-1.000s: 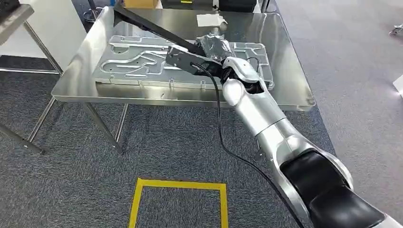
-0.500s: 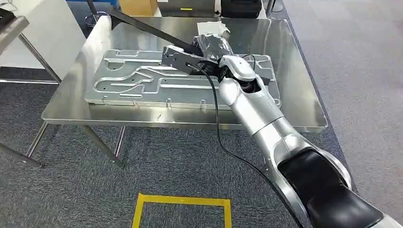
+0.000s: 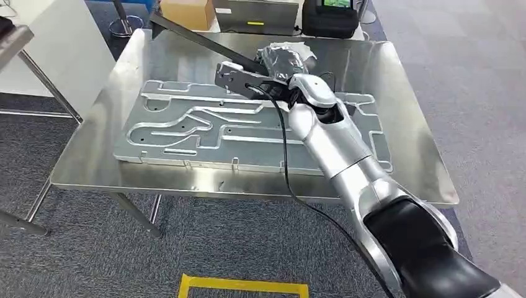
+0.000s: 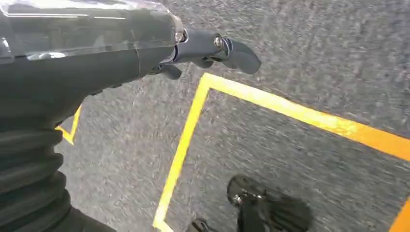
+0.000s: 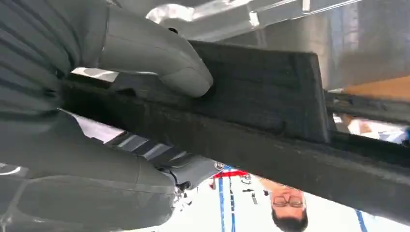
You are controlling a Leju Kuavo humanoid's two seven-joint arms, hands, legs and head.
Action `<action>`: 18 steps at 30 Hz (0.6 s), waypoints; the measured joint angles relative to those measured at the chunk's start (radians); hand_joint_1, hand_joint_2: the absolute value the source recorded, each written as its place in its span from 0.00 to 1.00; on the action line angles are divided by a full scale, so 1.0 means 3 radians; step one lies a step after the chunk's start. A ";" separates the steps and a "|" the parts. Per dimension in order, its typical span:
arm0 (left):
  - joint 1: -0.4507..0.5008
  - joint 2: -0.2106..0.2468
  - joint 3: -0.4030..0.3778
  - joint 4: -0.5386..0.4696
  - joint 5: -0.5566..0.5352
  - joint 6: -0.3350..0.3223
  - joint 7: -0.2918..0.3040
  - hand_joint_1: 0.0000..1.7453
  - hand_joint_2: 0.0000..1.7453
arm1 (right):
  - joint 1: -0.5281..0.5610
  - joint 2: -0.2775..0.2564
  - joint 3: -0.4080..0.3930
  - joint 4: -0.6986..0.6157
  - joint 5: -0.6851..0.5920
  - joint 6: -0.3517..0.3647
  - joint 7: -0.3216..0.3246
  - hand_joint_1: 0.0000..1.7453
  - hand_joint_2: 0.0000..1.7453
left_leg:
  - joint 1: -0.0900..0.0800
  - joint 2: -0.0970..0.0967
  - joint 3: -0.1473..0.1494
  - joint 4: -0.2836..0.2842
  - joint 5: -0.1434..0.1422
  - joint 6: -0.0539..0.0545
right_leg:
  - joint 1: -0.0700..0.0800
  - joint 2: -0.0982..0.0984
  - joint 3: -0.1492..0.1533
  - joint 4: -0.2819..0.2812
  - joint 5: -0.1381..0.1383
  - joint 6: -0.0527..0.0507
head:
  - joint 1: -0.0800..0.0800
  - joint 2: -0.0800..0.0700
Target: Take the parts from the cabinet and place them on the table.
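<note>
My right hand [image 3: 280, 62] reaches over the steel table [image 3: 80, 167] and grips a long black part [image 3: 205, 42] that slants up toward the table's far left corner. In the right wrist view the thumb [image 5: 159, 53] presses on the black part [image 5: 270, 111], which crosses the picture. A large grey machined metal plate [image 3: 186, 127] with curved grooves lies flat on the table under the arm. My left hand [image 4: 193, 48] hangs over the carpet with nothing in it, fingers slightly bent.
Yellow tape [image 3: 242, 287] marks a square on the grey carpet in front of the table. A cardboard box [image 3: 186, 12] and dark equipment [image 3: 329, 15] stand behind the table. A person [image 5: 287, 212] stands beyond the black part. A white cabinet side [image 3: 56, 43] is at left.
The whole picture has shifted: the camera has come nearer to the table. My right hand still holds the black part over the plate, a little further over the table.
</note>
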 joint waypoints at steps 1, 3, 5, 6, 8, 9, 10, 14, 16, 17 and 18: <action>-0.0001 0.0000 0.0000 0.0000 0.0003 0.0022 0.0000 0.00 1.00 | 0.0012 -0.0003 -0.0013 0.0000 0.0008 0.0010 0.0000 1.00 1.00 | 0.0000 -0.0007 0.0048 0.0001 -0.0040 -0.0003 | -0.0001 -0.0006 -0.0060 -0.0030 -0.0063 0.0007 | 0.0000 0.0000; 0.0002 0.0000 0.0001 0.0000 -0.0003 0.0032 0.0000 0.00 1.00 | 0.0027 -0.0004 -0.0034 0.0000 0.0029 0.0036 0.0000 1.00 1.00 | -0.0004 -0.0016 0.0148 0.0000 -0.0116 -0.0012 | 0.0005 -0.0011 -0.0051 -0.0348 0.0121 -0.0017 | 0.0000 0.0000; 0.0009 -0.0006 0.0001 0.0001 -0.0003 0.0024 -0.0001 0.00 1.00 | 0.0036 -0.0021 -0.0060 0.0004 0.0038 0.0038 -0.0001 1.00 1.00 | -0.0009 -0.0019 0.0227 -0.0011 -0.0191 -0.0016 | 0.0027 -0.0014 0.0017 -0.0892 0.0775 -0.0092 | 0.0001 -0.0001; 0.0001 -0.0011 0.0003 0.0001 -0.0003 0.0014 -0.0004 0.00 1.00 | 0.0043 -0.0036 -0.0066 0.0008 0.0039 0.0038 -0.0006 1.00 1.00 | -0.0022 -0.0021 0.0244 0.0021 -0.0224 -0.0040 | 0.0059 -0.0001 -0.0006 -0.1065 0.1018 -0.0115 | 0.0000 0.0000; -0.0005 -0.0008 0.0003 0.0000 -0.0003 0.0002 -0.0025 0.00 1.00 | 0.0061 -0.0037 -0.0078 0.0003 0.0046 0.0043 -0.0014 1.00 1.00 | -0.0019 -0.0039 0.0256 -0.0007 -0.0249 -0.0081 | 0.0070 -0.0009 0.0005 -0.1049 0.0987 -0.0139 | 0.0000 0.0000; -0.0015 -0.0009 0.0003 0.0000 -0.0003 0.0001 -0.0036 0.00 1.00 | 0.0059 -0.0038 -0.0083 0.0000 0.0046 0.0042 -0.0017 1.00 1.00 | -0.0022 -0.0037 0.0269 0.0005 -0.0245 -0.0091 | 0.0065 -0.0015 0.0015 -0.1059 0.0971 -0.0158 | -0.0003 0.0000; -0.0016 -0.0008 0.0003 0.0000 -0.0003 0.0000 -0.0043 0.00 1.00 | 0.0059 -0.0043 -0.0099 -0.0002 0.0048 0.0041 -0.0011 1.00 1.00 | -0.0026 -0.0037 0.0286 -0.0002 -0.0268 -0.0120 | 0.0052 -0.0014 0.0061 -0.1077 0.0964 -0.0176 | -0.0001 0.0000; -0.0015 -0.0004 0.0003 0.0000 -0.0003 -0.0003 -0.0046 0.00 1.00 | 0.0069 -0.0043 -0.0109 -0.0003 0.0053 0.0039 -0.0015 1.00 1.00 | -0.0005 -0.0004 -0.0148 0.0774 -0.0552 -0.0154 | 0.0041 -0.0007 0.0136 -0.1096 0.0913 -0.0238 | -0.0003 0.0000; -0.0012 -0.0004 0.0003 0.0000 -0.0003 -0.0010 -0.0052 0.00 1.00 | 0.0102 -0.0045 -0.0111 -0.0003 0.0053 0.0041 -0.0015 0.00 1.00 | -0.0004 -0.0001 -0.0358 0.1035 -0.0643 -0.0170 | 0.0044 0.0006 0.0158 -0.1080 0.0879 -0.0236 | -0.0003 0.0000; -0.0008 -0.0001 0.0003 0.0000 -0.0003 -0.0024 -0.0060 0.00 1.00 | 0.0115 -0.0045 -0.0112 -0.0003 0.0053 0.0041 -0.0014 0.00 1.00 | -0.0004 0.0000 -0.0353 0.0947 -0.0549 -0.0168 | 0.0043 0.0012 0.0172 -0.1066 0.0858 -0.0230 | -0.0003 0.0000; -0.0006 0.0005 0.0003 0.0000 -0.0012 -0.0058 -0.0072 0.00 1.00 | 0.0117 -0.0046 -0.0114 -0.0003 0.0060 0.0039 -0.0014 0.00 1.00 | -0.0004 0.0001 -0.0287 0.0743 -0.0393 -0.0164 | 0.0041 0.0016 0.0188 -0.1051 0.0835 -0.0224 | -0.0003 0.0000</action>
